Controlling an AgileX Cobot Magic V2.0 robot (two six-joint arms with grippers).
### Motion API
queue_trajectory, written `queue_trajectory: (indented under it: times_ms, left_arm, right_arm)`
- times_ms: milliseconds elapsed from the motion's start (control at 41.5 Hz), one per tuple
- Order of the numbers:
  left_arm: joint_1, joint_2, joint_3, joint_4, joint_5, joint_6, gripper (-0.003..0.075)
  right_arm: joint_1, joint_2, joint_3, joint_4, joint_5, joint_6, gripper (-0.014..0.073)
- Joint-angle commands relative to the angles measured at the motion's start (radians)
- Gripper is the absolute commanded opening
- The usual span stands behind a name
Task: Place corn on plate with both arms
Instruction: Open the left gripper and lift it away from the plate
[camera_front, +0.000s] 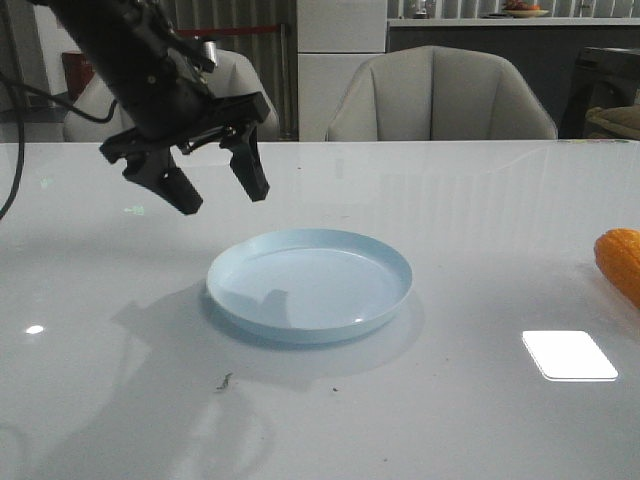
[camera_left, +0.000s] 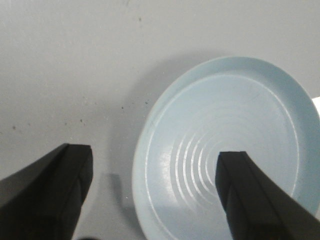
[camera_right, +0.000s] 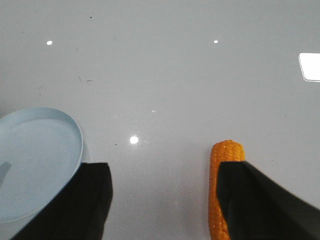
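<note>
The pale blue plate sits in the middle of the white table and holds nothing. The orange-yellow corn lies on the table at the far right, partly cut off by the front view's edge. My left gripper hangs open and empty above the table, just behind the plate's left side; in its wrist view the plate's rim lies between its fingers. My right gripper is open and empty above the table; the corn lies partly under one finger, the plate beside the other.
Two pale chairs stand behind the table's far edge. A bright window reflection lies on the table in front of the corn. A small dark speck lies in front of the plate.
</note>
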Motion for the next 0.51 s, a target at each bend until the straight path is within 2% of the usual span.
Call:
queue_trajectory:
  times_ms: [0,121,338,483]
  left_arm:
    - [-0.002,-0.076,-0.080,0.081,0.006,0.007,0.0514]
    - [0.012,-0.141,-0.091,0.163,-0.013,0.003,0.0454]
    - [0.096,-0.326,-0.091,0.165,-0.077,0.003,0.0456]
    - [0.203,-0.468,-0.084,0.165,-0.071,0.003,0.0456]
  right_arm:
    - [0.001,-0.012,-0.037,0.008,-0.061,-0.006,0.0550]
    - [0.000,-0.012,-0.037,0.008,-0.064,-0.006,0.0550]
    - [0.000,-0.012,-0.037,0.008,-0.068,-0.006,0.0550]
    - [0.000,-0.012,-0.037,0.008,-0.068,-0.006,0.0550]
